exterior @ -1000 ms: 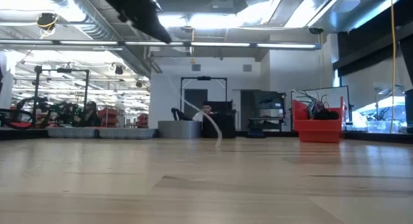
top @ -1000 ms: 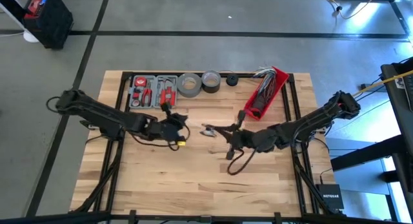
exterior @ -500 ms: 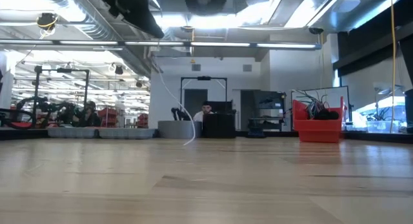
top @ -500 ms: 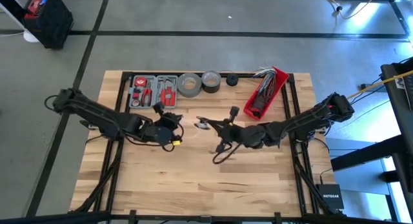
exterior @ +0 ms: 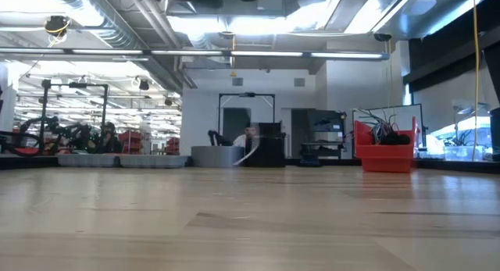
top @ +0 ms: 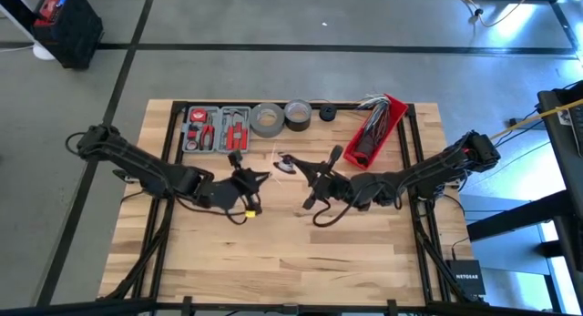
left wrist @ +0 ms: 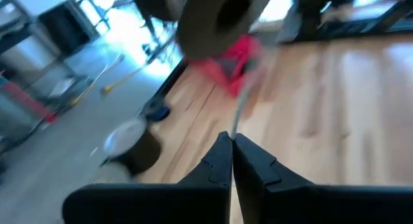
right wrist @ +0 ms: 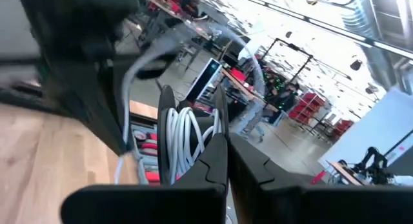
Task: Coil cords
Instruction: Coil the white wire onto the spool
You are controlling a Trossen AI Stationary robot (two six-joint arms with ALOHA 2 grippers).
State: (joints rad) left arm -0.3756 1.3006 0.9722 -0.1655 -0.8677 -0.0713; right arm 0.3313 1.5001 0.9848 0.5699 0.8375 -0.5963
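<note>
Both grippers hover mid-table: the right gripper (right wrist: 227,143) is clamped on the rim of a black spool of thin white cable (right wrist: 184,137) (several loops wound on it), while the left gripper (left wrist: 231,141), fingers pressed together, pinches the cable's trailing strand.

Left wrist view: smeared by blur; the red bin (left wrist: 233,61) and a tape roll (left wrist: 132,146) are only rough shapes.
White cable (right wrist: 184,141): several loops show, its loose end in view at the left gripper.
Low view: both arms cut off by the top edge.
Tool tray (top: 216,127): red-handled tools, pliers among them.
</note>
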